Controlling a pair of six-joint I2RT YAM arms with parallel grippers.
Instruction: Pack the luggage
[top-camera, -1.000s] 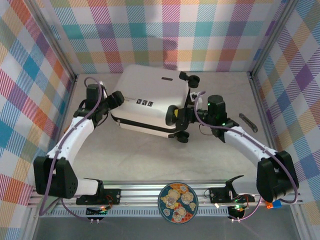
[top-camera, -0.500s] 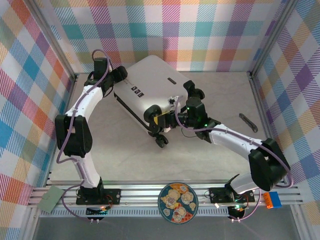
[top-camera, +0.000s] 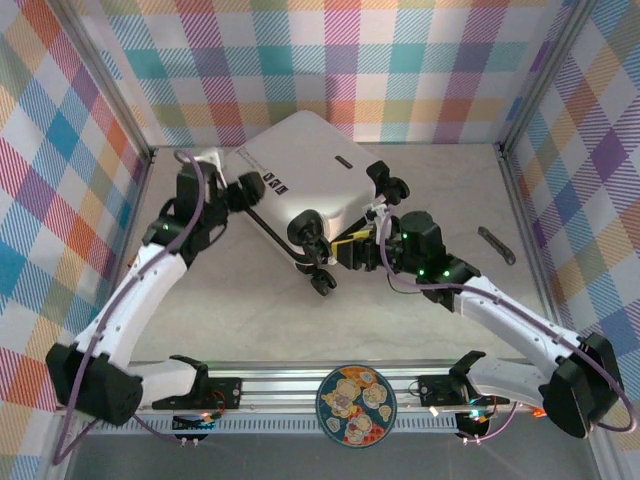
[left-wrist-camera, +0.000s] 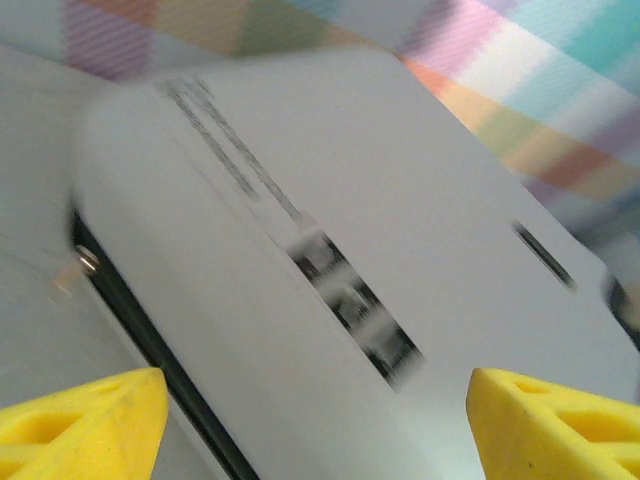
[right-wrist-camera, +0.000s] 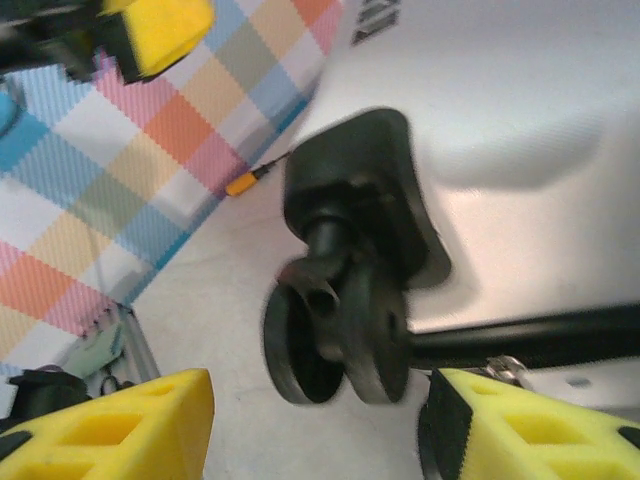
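Checked walls around a pale table (top-camera: 250, 320). Toward the back of it, the luggage (top-camera: 300, 180): flat on its shell, lid shut, corner-on to the rear wall, wheel end toward the right arm. No clothes lying loose, so judged near the end: contents in, lid down. Possibly some zipping left to do; hard to tell, with the left wrist view blurred. At the left corner, the left gripper (top-camera: 232, 192), spread wide with the shell just beyond the fingers (left-wrist-camera: 80, 425), holding nothing. At the wheel end, the right gripper (top-camera: 350, 248), parted to either side of a wheel (right-wrist-camera: 340, 330), not clamped on it. Near the front rail, a plate (top-camera: 355, 405); off right, a black tool (top-camera: 497, 245). Against a second ago: luggage swung from broadside to angled, both grippers at the same ends of it as then.
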